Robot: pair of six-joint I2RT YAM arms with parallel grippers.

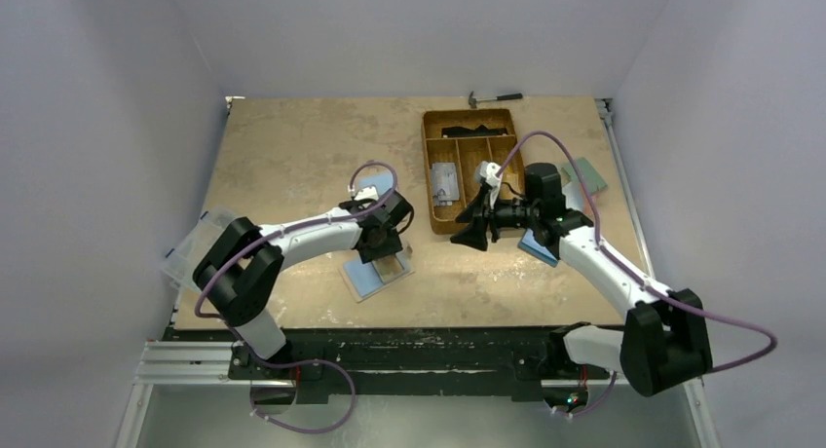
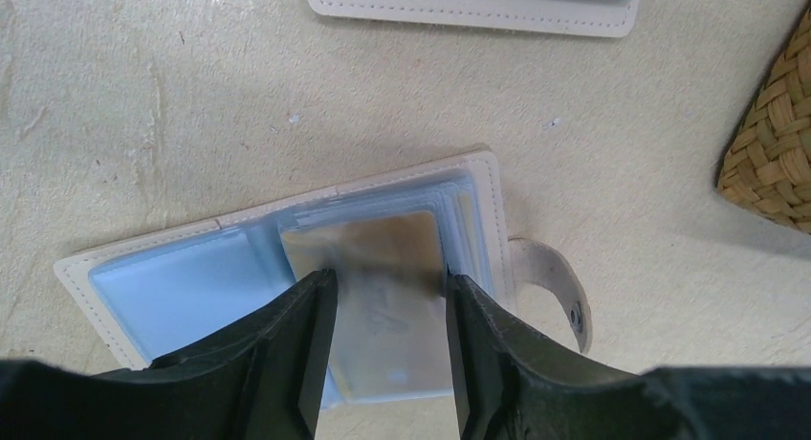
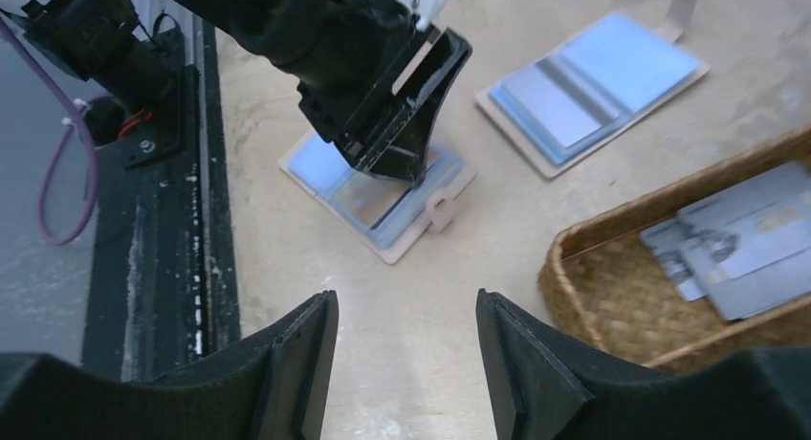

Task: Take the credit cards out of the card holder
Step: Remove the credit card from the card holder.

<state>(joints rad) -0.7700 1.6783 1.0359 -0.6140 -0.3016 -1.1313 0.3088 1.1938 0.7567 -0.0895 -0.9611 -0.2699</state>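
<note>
The tan card holder (image 2: 182,287) lies open on the table near the left arm, its light blue inner faces up and its snap strap (image 2: 555,287) off to one side. My left gripper (image 2: 389,279) is part open over a greyish credit card (image 2: 383,244), not gripping it. The card lies within the holder's edges, in its pocket. From above, the left gripper (image 1: 383,243) covers part of the holder (image 1: 375,278). My right gripper (image 3: 406,301) hangs open and empty over bare table, right of the holder (image 3: 406,225).
A second open holder (image 3: 598,86) lies beyond the first. The woven brown tray (image 1: 468,166) holds loose cards (image 3: 746,249). A blue holder (image 1: 536,245) lies under the right arm. A hammer (image 1: 492,97) is at the back and a clear plastic box (image 1: 195,248) at the left edge.
</note>
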